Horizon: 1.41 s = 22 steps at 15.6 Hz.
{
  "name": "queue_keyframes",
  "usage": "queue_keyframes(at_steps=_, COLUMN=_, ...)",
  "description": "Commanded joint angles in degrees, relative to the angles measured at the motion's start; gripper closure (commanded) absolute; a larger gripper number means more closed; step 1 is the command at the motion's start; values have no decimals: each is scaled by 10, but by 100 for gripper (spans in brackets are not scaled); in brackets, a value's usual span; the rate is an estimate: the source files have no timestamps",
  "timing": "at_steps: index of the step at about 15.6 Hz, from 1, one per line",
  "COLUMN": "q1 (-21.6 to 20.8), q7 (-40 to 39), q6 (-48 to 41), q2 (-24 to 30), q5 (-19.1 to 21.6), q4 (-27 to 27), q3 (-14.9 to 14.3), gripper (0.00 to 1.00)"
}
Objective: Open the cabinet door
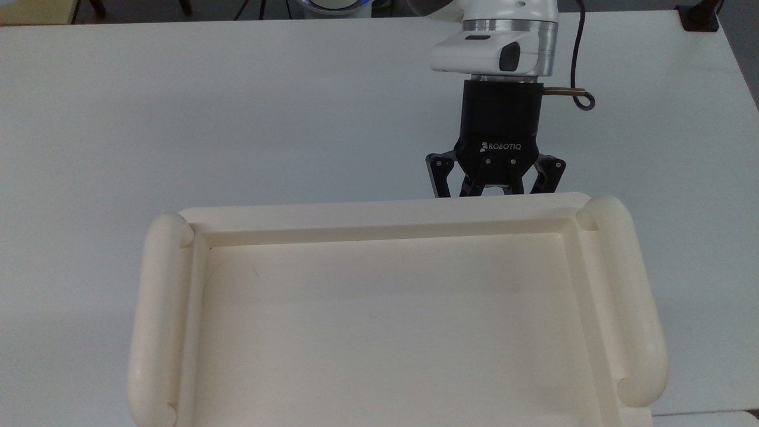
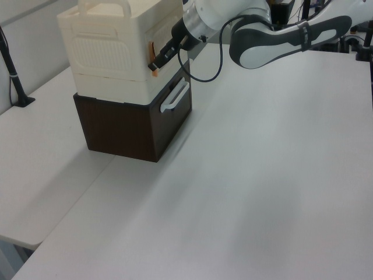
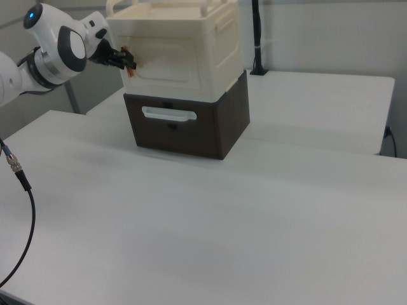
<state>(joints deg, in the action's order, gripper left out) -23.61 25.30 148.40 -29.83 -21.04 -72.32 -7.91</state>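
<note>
White bench (image 2: 262,175) carries one cream cabinet (image 2: 116,52) standing on one dark brown drawer box (image 2: 134,125) with one white handle (image 2: 175,97). One arm (image 2: 280,32) reaches to the cabinet front. The door (image 3: 168,58) is the front panel, seemingly shut, with an orange strip (image 2: 152,57) at its edge. In the top view the gripper (image 1: 495,188) stands at 12 o'clock from the cabinet, its tips hidden below the rim. In the left view it (image 2: 156,63) touches the strip at the door edge. The fingers look about half open, still closing around that strip; a firm hold I cannot tell.
</note>
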Motion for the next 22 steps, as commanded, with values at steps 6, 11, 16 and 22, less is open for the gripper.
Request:
queue_keyframes(at_steps=6, q1=-6, q7=21, q6=12, q2=-10, q5=-13, q4=13, q3=-14, gripper=55)
queue_keyframes(at_steps=11, q1=-6, q7=21, q6=11, q2=-5, q5=-13, q4=7, q3=-13, gripper=66)
queue_keyframes(at_steps=16, q1=-5, q7=24, q6=11, q2=-5, q5=-9, q4=7, q3=-13, gripper=96)
queue_keyframes(at_steps=22, q1=-7, q7=39, q6=10, q2=23, q5=-2, q4=-16, q3=-12, gripper=100)
